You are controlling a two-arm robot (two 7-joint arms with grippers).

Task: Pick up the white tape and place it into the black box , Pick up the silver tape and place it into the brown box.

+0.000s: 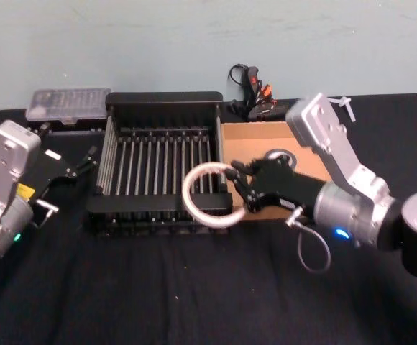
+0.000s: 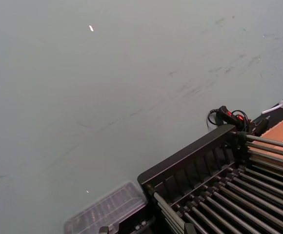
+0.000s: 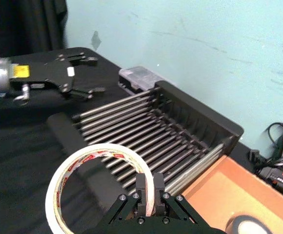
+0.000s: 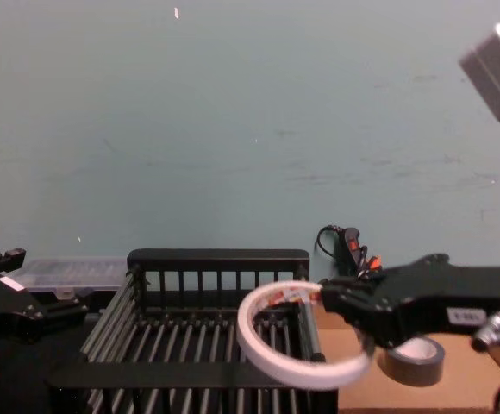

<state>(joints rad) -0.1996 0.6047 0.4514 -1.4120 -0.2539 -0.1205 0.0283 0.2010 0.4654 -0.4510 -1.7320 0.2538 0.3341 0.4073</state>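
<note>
We see the black box (image 1: 162, 108) on the black table (image 1: 194, 287) with nothing lying on its bar floor, and just to its right, touching it, the brown box (image 1: 255, 133), where the silver tape (image 4: 414, 358) lies flat on the cardboard, a dull grey roll with a pale core. Our right claw (image 1: 239, 188) is clamped on the white tape (image 1: 207, 195), its fingers (image 3: 149, 192) pinching the roll's wall, and carries it tilted in the air above the black box's near right corner, beside the wall shared with the brown box. The roll is a wide, thin white ring, with red and dark print on its inner face, clear in the right wrist view (image 3: 100, 180). Our left claw (image 1: 75, 171) hangs left of the black box, apart from it, fingers spread and empty. Behind the boxes sit a clear case (image 1: 68, 104) and a black tool with orange trim (image 1: 255, 93)
</note>
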